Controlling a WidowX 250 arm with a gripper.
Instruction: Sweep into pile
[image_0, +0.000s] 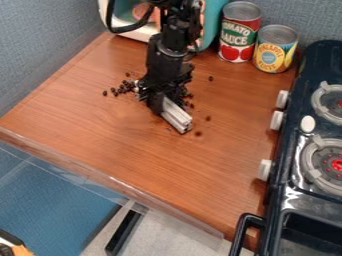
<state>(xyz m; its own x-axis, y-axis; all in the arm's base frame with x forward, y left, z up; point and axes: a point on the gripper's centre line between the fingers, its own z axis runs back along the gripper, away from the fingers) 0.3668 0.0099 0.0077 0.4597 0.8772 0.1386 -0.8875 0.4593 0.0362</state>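
The black gripper (160, 101) hangs low over the upper middle of the wooden counter, shut on a pale grey-white bar (177, 118). The bar slants from the gripper down to the right, close to the wood. Small dark beans (123, 88) lie in a loose cluster left of the gripper. More beans lie close to its right side, and a few single ones (208, 118) are scattered farther right. The gripper and arm hide the counter between the two groups.
Two cans, a tomato one (239, 32) and a pineapple one (274, 49), stand at the back right. A teal and white box-like object (212, 20) is behind the arm. The black toy stove (300, 150) borders the right; the counter's front edge (113, 182) runs diagonally.
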